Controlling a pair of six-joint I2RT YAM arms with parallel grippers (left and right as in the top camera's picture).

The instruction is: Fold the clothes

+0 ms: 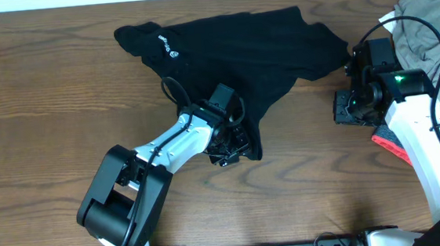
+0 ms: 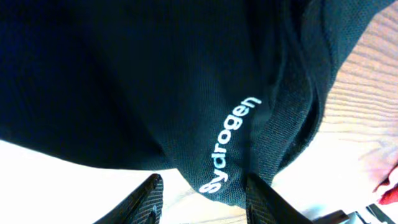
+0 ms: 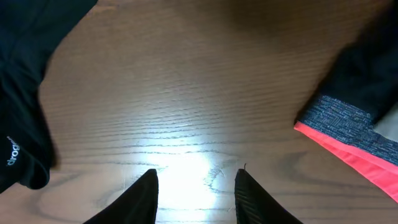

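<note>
Cloth crowds the left gripper [image 2: 204, 182]: the black shirt [image 1: 230, 47] fills well over half of its wrist view, and a fold bearing white lettering [image 2: 230, 146] hangs down between the two fingers [image 2: 150, 198]; the jaws stand well apart, about as wide as the other arm's, and the fold sits between them without being pinched; from overhead this gripper [image 1: 231, 144] rests on the shirt's lowest tail, with the rest of the garment spread out ahead of it across the table [image 1: 46, 113] and the small white chest logo [image 1: 168, 47] well beyond its tips.

The right gripper [image 3: 196, 174] has its fingers [image 3: 148, 190] parted wide with only bare wood between and ahead of them; it has hold of nothing; an edge of the black shirt lies near it on one side, not touching; on the other side is a coral-pink garment [image 3: 357, 158] with a speckled grey band [image 3: 342, 118], also clear of the fingers; overhead, this gripper [image 1: 352, 106] stands just beside the shirt's near corner, and a khaki-grey garment [image 1: 424, 20] is heaped behind it.
</note>
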